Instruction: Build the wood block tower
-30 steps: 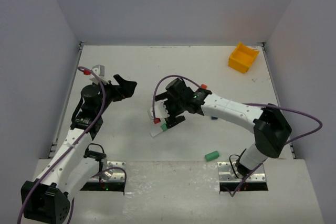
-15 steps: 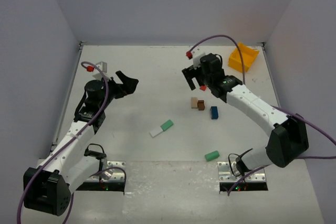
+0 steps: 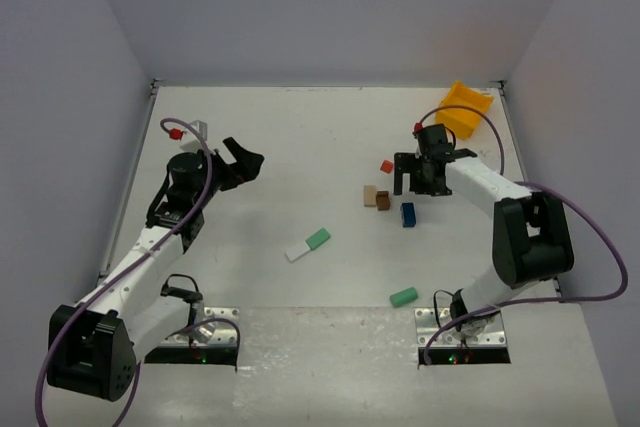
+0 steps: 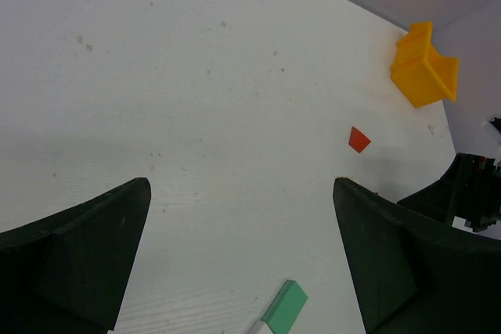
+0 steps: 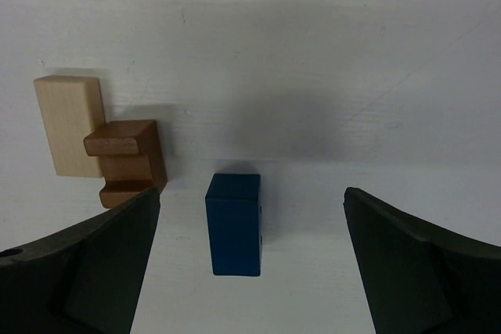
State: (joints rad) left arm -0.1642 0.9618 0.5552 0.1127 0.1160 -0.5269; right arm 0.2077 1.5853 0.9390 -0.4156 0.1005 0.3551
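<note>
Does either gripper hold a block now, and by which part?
Nothing is held. The left gripper and the right gripper are open and empty; the blue block lies untouched below the right one.

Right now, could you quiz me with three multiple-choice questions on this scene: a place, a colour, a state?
1. Where is the yellow bin? A far right corner; B between the arm bases; C under the left arm.
2. Which block does the right gripper frame between its fingers? A red; B blue; C tan.
3. The left gripper is: A open, empty; B shut on a block; C out of view.
Answers: A, the top view shows it there; B, the blue block lies centred in the wrist view; A, jaws wide, holding nothing.
</note>
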